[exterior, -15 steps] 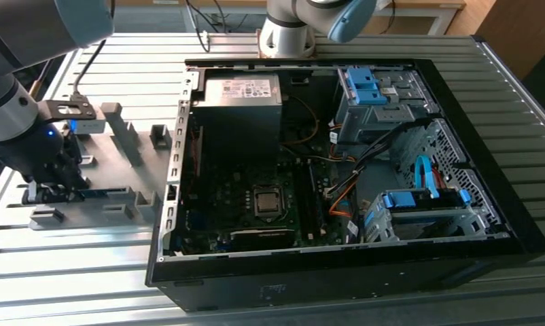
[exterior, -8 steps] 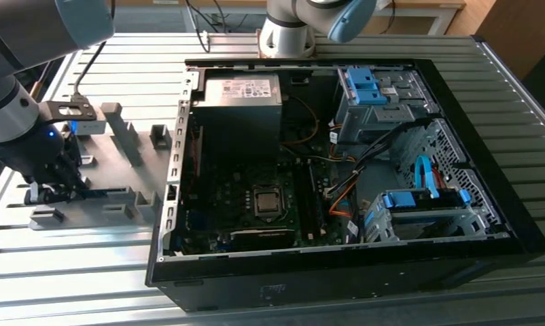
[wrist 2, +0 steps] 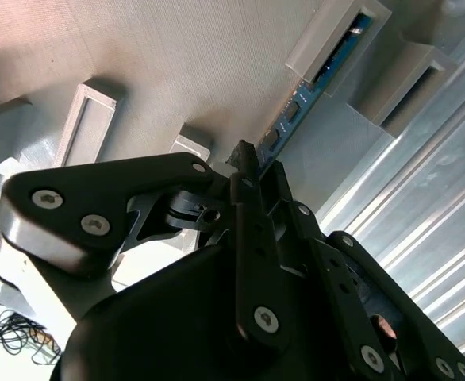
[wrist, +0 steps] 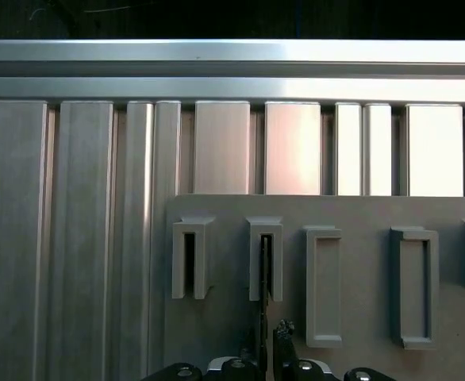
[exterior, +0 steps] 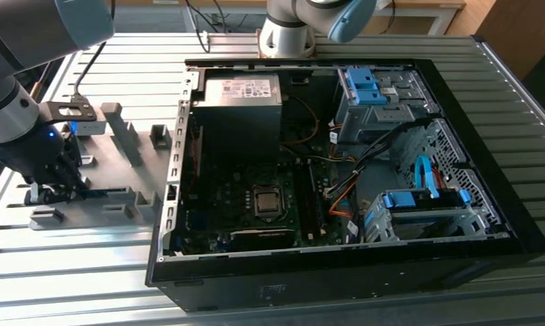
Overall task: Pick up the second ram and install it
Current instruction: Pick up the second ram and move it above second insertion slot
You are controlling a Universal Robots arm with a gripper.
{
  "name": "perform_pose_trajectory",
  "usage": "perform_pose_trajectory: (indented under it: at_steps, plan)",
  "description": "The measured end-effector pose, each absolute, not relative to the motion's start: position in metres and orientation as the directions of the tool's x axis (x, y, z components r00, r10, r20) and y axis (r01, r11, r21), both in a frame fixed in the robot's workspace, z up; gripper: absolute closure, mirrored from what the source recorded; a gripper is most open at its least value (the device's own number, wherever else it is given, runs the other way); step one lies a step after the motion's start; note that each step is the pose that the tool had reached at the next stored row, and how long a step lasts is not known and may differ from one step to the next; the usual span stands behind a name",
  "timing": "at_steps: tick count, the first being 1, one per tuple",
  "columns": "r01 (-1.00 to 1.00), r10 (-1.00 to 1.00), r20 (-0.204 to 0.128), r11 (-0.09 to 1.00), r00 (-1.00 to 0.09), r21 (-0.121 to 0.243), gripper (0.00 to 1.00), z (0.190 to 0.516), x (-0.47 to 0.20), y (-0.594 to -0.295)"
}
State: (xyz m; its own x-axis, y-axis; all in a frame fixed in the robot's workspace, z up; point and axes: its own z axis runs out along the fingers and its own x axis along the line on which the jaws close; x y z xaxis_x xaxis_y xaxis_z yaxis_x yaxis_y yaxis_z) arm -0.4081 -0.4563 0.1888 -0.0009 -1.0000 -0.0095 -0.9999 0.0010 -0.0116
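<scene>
Now one second ram [wrist 2: 297, 105] in one gray rack [wrist 2: 177, 63], gripper [wrist 2: 251, 156] jaws slightly open around it.

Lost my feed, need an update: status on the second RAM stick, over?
Gripper at second ram, grip unconfirmed. Ram on edge in holder plate's slot. Nothing in the way.

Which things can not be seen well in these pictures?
1. Second wrist view: the gripper hides the near end of the second ram; a grey holder covers its far end.
2. Exterior view: the motherboard is too dark and small to tell which slots are filled.
</scene>
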Motion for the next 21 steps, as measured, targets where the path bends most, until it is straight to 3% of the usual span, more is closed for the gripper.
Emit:
perform_pose_trajectory:
  at_steps: [8, 9, 21]
  plan:
    - [-1.0, -1.0, -0.01, 0.002, -0.002, -0.012, 0.78, 0.1887, -0.4081, -0.4563]
    - [-1.0, -1.0, -0.01, 0.002, -0.002, -0.012, 0.85, 0.1887, -0.4081, -0.4563]
    - [-1.0, -1.0, -0.009, 0.002, -0.002, -0.012, 0.86, 0.1902, -0.4081, -0.4563]
